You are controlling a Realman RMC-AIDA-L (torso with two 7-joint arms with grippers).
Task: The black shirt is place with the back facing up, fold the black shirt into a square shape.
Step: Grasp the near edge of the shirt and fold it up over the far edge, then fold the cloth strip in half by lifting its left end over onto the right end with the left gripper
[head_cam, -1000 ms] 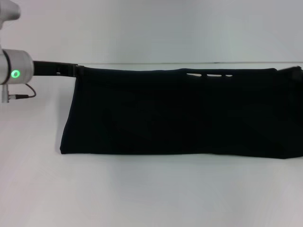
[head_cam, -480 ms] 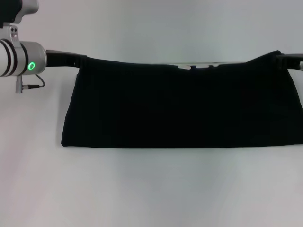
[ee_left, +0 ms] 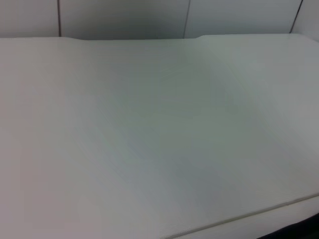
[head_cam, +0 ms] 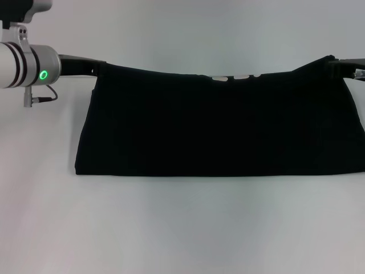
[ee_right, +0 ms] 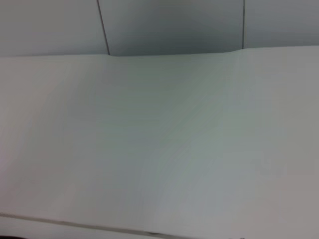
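Above the white table (head_cam: 182, 228), the black shirt (head_cam: 222, 125) hangs like a wide curtain, and its bottom edge touches the table. At the shirt's top left corner, the left gripper (head_cam: 96, 67) pinches the cloth tight. At the shirt's top right corner, the right gripper (head_cam: 336, 67) pinches it tight too.

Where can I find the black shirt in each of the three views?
Head view: the black shirt spans the middle, its upper corners at the left gripper and the right gripper.
Left wrist view: not clearly in it.
Right wrist view: not in it.
Shared landmark: the white table.
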